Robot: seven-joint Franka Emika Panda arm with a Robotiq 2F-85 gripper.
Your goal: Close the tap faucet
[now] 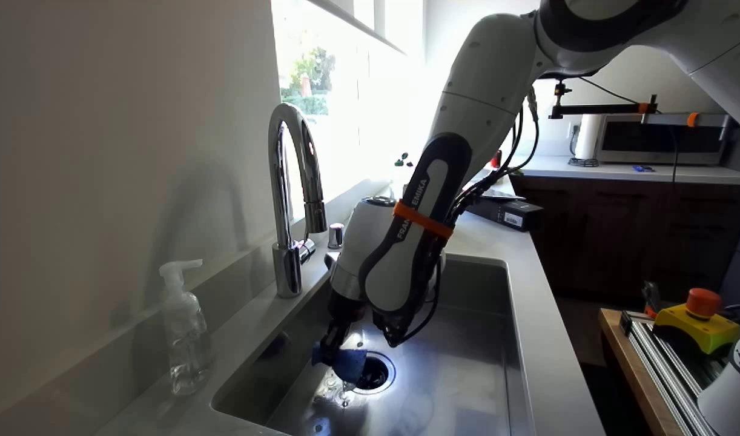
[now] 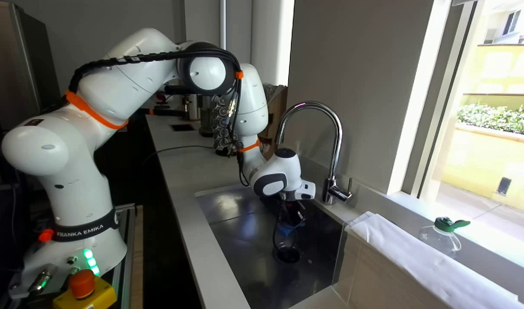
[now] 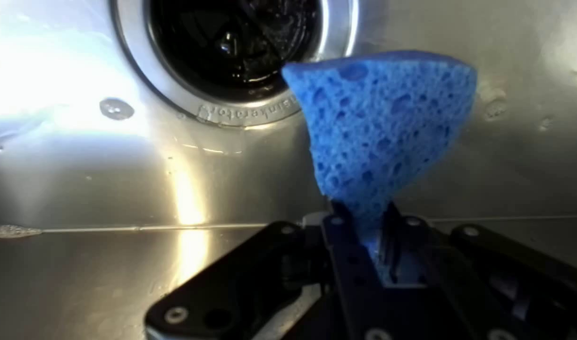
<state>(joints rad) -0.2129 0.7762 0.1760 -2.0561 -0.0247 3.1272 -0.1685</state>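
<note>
The tall chrome tap faucet [image 1: 287, 269] [image 2: 329, 191] stands behind the sink in both exterior views, its arched spout [image 1: 309, 175] curving high. A small side lever [image 2: 350, 184] sticks up from its base. Whether water is running I cannot tell. My gripper [image 3: 364, 212] [image 1: 332, 350] is down inside the sink, below and apart from the faucet. Its fingers are shut on a blue sponge [image 3: 383, 118] [image 1: 350, 366], pinched at one end and flaring out beyond the fingertips. In an exterior view the arm mostly hides the gripper [image 2: 291, 219].
The sponge hangs beside the round drain [image 3: 250, 111] [image 1: 389, 378]. Sink walls [image 1: 473, 284] surround the gripper. A clear soap bottle [image 1: 186, 339] stands on the ledge. A green-capped bottle [image 2: 440, 238] and a white cloth [image 2: 416, 253] lie near the window. Water drops dot the sink floor.
</note>
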